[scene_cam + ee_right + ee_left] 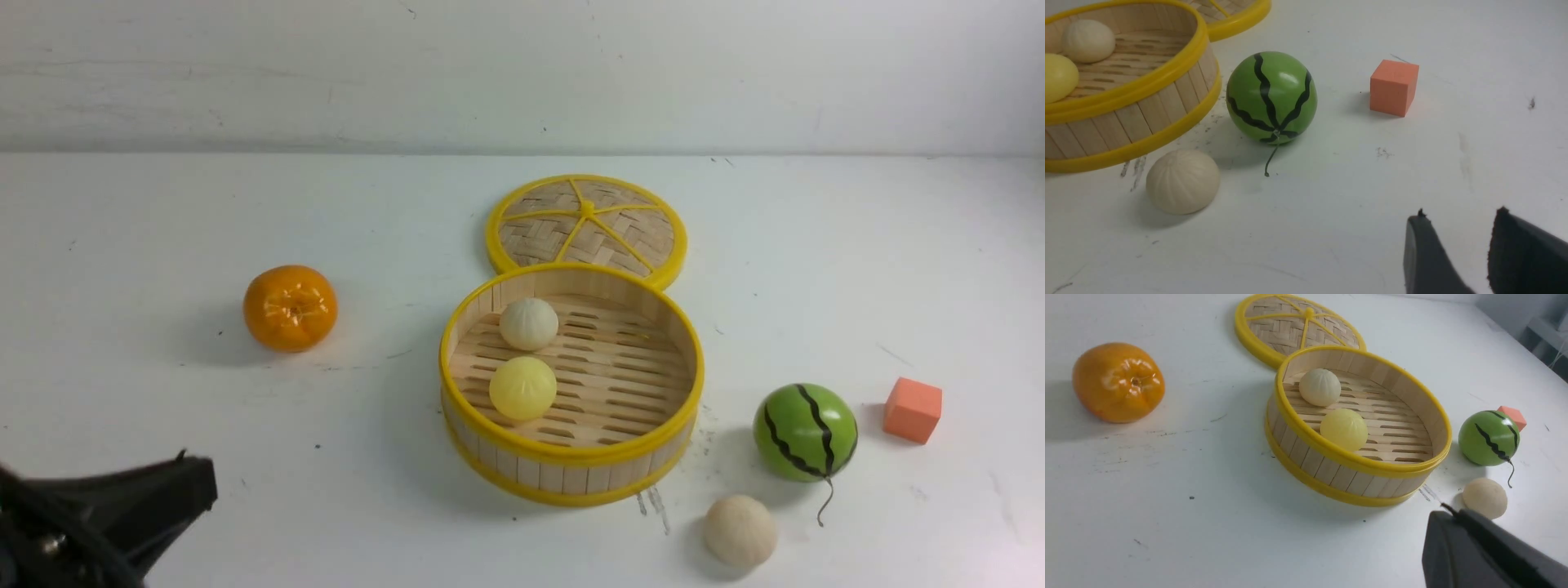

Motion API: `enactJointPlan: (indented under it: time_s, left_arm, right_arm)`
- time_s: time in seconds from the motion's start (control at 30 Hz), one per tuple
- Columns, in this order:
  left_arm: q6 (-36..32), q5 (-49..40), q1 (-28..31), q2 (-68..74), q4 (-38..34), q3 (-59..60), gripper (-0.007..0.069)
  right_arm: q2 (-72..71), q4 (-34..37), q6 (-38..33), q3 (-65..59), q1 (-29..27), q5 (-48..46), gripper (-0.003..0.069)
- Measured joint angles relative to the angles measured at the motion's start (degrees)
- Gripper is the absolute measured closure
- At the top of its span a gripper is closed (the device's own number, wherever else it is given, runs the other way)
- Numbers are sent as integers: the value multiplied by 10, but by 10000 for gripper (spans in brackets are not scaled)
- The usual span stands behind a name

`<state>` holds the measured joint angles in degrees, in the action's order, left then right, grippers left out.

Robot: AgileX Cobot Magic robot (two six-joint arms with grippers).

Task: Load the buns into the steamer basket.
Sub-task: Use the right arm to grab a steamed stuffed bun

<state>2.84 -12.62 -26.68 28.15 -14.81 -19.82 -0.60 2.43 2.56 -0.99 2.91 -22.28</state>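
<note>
Bun (740, 531) on tabletop (367, 506), lower right; two more buns (522, 388) (529, 324) in basket (571, 478), centre. Left jaws together; right jaws apart, empty.

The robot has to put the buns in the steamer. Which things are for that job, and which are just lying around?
For the job:
basket
yellow bun, already inside
white bun, already inside
loose bun, outside, not in yet

Just lying about:
orange
watermelon ball
pink block
lid, flat behind the basket
</note>
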Motion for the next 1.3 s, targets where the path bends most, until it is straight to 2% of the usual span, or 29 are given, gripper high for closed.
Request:
enactJointPlan:
  time_s: [0.23,0.77,0.87,0.93,0.97,1.0,1.13,1.2,1.27,1.3]
  left_arm:
    - [0,47,0,-47,-5,72,638]
    - [0,31,0,-47,-8,103,638]
    - [0,31,0,-47,-8,103,638]
    - [0,31,0,-47,-8,103,638]
    - [0,31,0,-47,-8,103,638]
    - [0,31,0,-47,-8,103,638]
    - [0,31,0,-47,-8,103,638]
    - [0,31,0,-47,-8,103,638]
    - [0,31,0,-47,-8,103,637]
    - [0,31,0,-47,-8,103,637]
  right_arm:
    - [0,-3,0,0,0,0,419]
    - [0,-16,4,-2,0,14,419]
    - [0,23,30,-6,0,40,419]
    - [0,113,86,-6,0,86,419]
    - [0,113,90,-6,0,86,419]
    - [0,162,114,-6,0,111,419]
    - [0,235,134,-4,0,159,424]
    - [5,261,132,21,6,126,444]
    - [67,266,97,97,24,13,483]
    - [75,266,87,105,26,3,487]
